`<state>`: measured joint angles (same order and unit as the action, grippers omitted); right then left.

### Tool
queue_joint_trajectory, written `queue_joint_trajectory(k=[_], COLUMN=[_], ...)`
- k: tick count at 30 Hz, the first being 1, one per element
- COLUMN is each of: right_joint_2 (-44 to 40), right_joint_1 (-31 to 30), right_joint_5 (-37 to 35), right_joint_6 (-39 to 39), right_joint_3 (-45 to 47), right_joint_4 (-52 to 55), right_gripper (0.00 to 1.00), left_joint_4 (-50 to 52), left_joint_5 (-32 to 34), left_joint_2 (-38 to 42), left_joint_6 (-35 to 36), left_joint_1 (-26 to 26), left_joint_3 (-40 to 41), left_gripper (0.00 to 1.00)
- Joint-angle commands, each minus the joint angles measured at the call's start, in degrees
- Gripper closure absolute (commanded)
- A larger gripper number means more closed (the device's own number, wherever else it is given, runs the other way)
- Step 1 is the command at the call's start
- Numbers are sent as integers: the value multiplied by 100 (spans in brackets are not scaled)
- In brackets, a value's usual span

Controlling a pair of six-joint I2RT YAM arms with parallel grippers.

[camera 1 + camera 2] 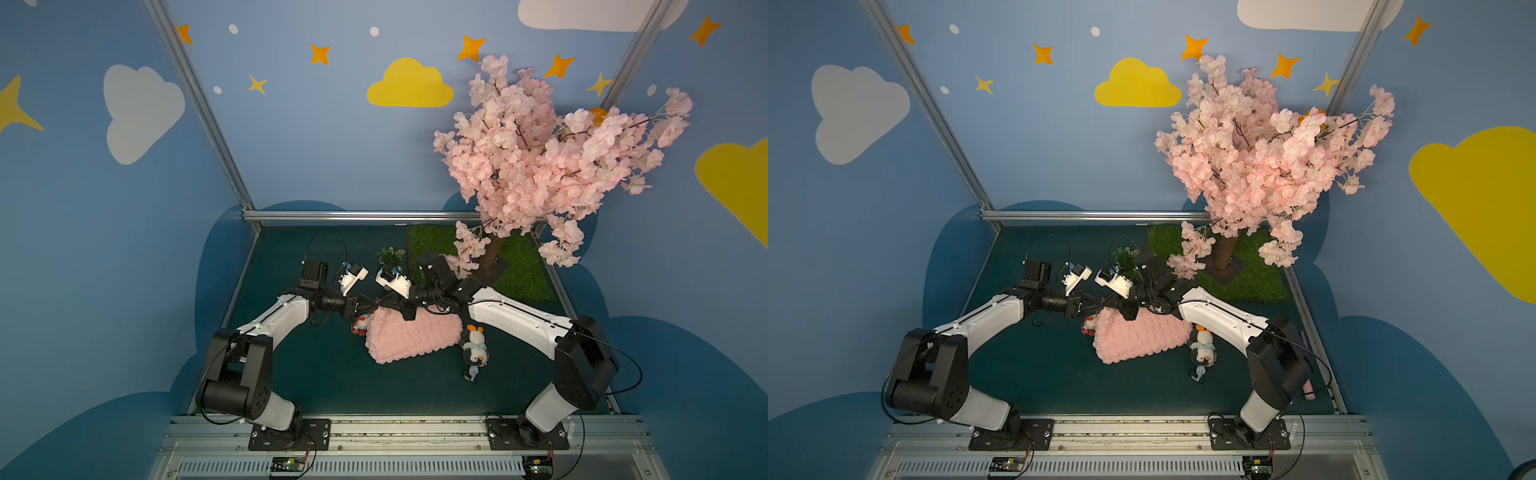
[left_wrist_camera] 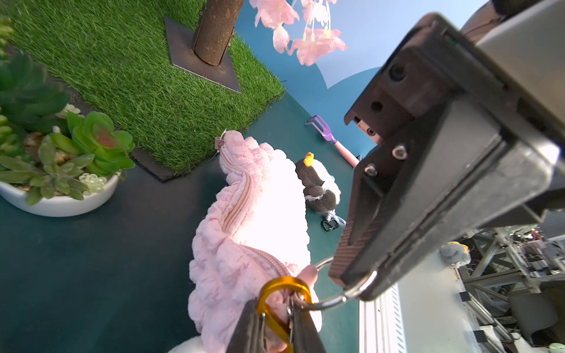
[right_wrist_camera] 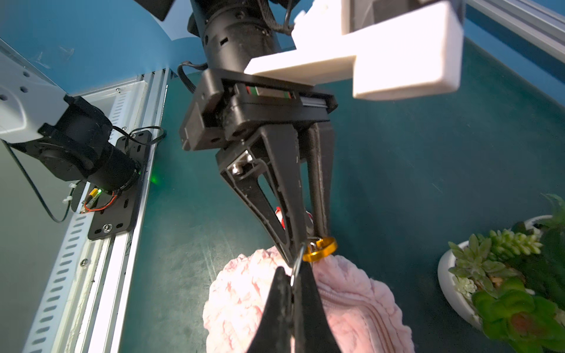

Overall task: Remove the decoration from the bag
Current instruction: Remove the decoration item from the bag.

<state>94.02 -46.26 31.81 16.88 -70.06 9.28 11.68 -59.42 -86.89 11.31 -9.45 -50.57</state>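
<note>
While at 1 bag (image 1: 415, 336): 1 carabiner (image 2: 282, 281), 1 penguin (image 1: 476, 349).

Both top views hang high above the front rail (image 1: 395, 424), side by side, tilted down toward the back wall, far enough off to hold the whole table (image 1: 332, 382) and the blossom tree (image 1: 532, 158), sharing almost everything. The left wrist camera rides close behind the left gripper (image 2: 276, 305) and looks along the bag (image 2: 220, 269) toward the grass mat (image 2: 137, 76), while the right wrist camera sits just as close behind the right gripper (image 3: 293, 272), facing the opposite way toward the left arm. These two share the bag's corner with its gold clip (image 2: 275, 282) and steel ring (image 2: 330, 302), and the plant bowl (image 2: 61, 206).
</note>
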Motion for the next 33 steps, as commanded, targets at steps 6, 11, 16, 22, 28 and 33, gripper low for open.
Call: queue_joint_trajectory(k=[6,11,16,22,28,33], right_joint_2=[-56,-24,5,168,365,499], right_joint_1=[-314,-414,-471,-444,-537,-592], right_joint_5=[178,89,100,11,-43,-84], right_joint_6=[704,791,786,771,810,861], right_joint_3=[-71,-108,-95,-116,-199,-260], right_joint_4=[1090,1184,1203,1211,1248,1336], right_gripper=[100,100,100,100,100,100], left_joint_4=[-361,-461,-668,-627,-555,-517], left_joint_5=[176,276,299,300,348,373], left_joint_2=[-90,-159,-279,-337,-387,-392], left_joint_6=[-126,-94,-202,-196,-203,-187], left_joint_1=[189,185,187,188,201,206], left_joint_3=[-174,-127,-52,-88,-157,-172], left_gripper=[98,98,98,98,98,98])
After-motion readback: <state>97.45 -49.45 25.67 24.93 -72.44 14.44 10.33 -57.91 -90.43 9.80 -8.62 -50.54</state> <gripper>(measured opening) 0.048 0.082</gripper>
